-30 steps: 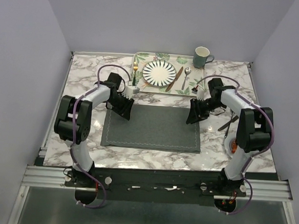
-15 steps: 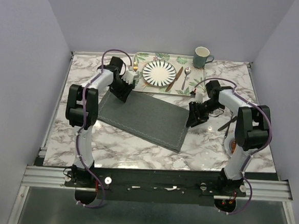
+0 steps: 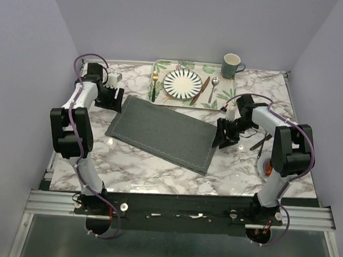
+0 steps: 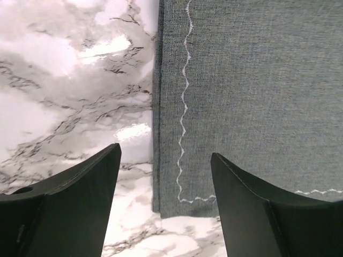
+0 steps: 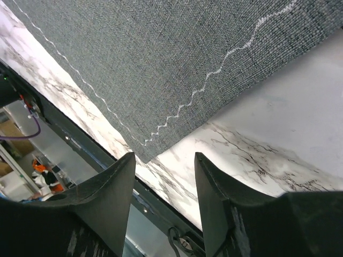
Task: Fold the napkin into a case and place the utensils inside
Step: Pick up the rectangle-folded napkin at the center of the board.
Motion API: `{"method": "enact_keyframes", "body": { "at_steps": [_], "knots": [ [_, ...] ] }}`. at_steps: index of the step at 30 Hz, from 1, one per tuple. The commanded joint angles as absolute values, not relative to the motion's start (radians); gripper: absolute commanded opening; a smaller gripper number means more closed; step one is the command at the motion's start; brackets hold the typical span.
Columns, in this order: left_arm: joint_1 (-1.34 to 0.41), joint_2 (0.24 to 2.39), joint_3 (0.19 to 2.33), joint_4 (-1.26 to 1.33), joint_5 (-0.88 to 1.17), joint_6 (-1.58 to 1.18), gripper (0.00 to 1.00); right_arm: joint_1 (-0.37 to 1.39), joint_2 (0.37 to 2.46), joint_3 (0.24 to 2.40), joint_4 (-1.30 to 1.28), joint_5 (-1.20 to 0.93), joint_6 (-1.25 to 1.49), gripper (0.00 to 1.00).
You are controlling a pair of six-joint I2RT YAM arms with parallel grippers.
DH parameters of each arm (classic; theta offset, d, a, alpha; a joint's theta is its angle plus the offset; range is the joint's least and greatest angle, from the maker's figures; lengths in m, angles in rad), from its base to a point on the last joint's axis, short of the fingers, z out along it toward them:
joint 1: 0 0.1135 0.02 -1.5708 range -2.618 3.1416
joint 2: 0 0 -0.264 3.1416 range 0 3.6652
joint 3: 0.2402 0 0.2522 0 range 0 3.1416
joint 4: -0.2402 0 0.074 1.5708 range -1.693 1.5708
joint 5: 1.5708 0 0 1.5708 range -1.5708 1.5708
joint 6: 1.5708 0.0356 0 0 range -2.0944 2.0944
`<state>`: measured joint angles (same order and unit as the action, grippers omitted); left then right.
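Napkin (image 3: 162, 132) lies flat on the marble table (image 3: 156, 171), nearer the arms than the tray (image 3: 164, 66) that carries fork (image 3: 154, 83), knife (image 3: 200, 89) and spoon (image 3: 213, 89). In the overhead view its far-right corner is hidden behind the right gripper (image 3: 224, 135). Each wrist view crops it to one corner. The long axis runs far-left to near-right, skewed against the table edge. Left gripper (image 4: 163, 155) has its fingers spread by the near-left corner, holding nothing. The right gripper's fingers are likewise spread, with a corner showing between them.

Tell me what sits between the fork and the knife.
The striped plate, on the leaf-print tray, sits between the fork and the knife; the top external view shows it.
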<state>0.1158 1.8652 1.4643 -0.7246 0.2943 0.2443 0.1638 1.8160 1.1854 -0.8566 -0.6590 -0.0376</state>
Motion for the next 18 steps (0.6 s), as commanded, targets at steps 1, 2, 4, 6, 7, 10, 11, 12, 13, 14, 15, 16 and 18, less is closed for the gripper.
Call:
{"method": "enact_keyframes", "body": {
  "at_steps": [1,2,4,6,7,10,11,12,13,14,15,16,18],
  "knots": [
    [0.101,1.943,1.486,-0.701,0.262,0.233,0.78,0.169,1.832,1.166,-0.833,-0.644,-0.003,0.57],
    [0.101,1.953,1.497,-0.698,0.262,0.232,0.77,0.167,1.832,1.160,-0.831,-0.644,-0.005,0.57],
    [0.100,1.983,1.508,-0.698,0.270,0.235,0.72,0.163,1.832,1.155,-0.833,-0.647,-0.005,0.57],
    [0.091,2.012,1.523,-0.704,0.258,0.248,0.67,0.161,1.830,1.147,-0.833,-0.647,0.023,0.57],
    [0.077,2.019,1.525,-0.700,0.253,0.264,0.67,0.161,1.827,1.146,-0.833,-0.647,0.023,0.57],
    [0.049,2.031,1.506,-0.677,0.215,0.275,0.65,0.161,1.825,1.144,-0.833,-0.643,0.029,0.57],
    [0.043,2.034,1.496,-0.675,0.210,0.278,0.65,0.161,1.825,1.144,-0.833,-0.644,0.028,0.57],
    [0.035,2.037,1.490,-0.675,0.203,0.284,0.60,0.161,1.825,1.146,-0.836,-0.644,0.029,0.57],
    [0.025,2.036,1.479,-0.669,0.152,0.288,0.58,0.160,1.827,1.147,-0.835,-0.643,0.029,0.57],
    [0.003,2.030,1.445,-0.661,0.138,0.311,0.55,0.160,1.825,1.149,-0.834,-0.641,0.029,0.57],
    [0.003,2.013,1.425,-0.657,0.129,0.321,0.52,0.160,1.825,1.149,-0.834,-0.638,0.031,0.57],
    [0.003,2.005,1.408,-0.649,0.124,0.322,0.49,0.160,1.827,1.149,-0.834,-0.638,0.031,0.57],
    [0.003,1.985,1.367,-0.656,0.126,0.318,0.42,0.160,1.829,1.152,-0.835,-0.641,0.032,0.57]
  ]
}}
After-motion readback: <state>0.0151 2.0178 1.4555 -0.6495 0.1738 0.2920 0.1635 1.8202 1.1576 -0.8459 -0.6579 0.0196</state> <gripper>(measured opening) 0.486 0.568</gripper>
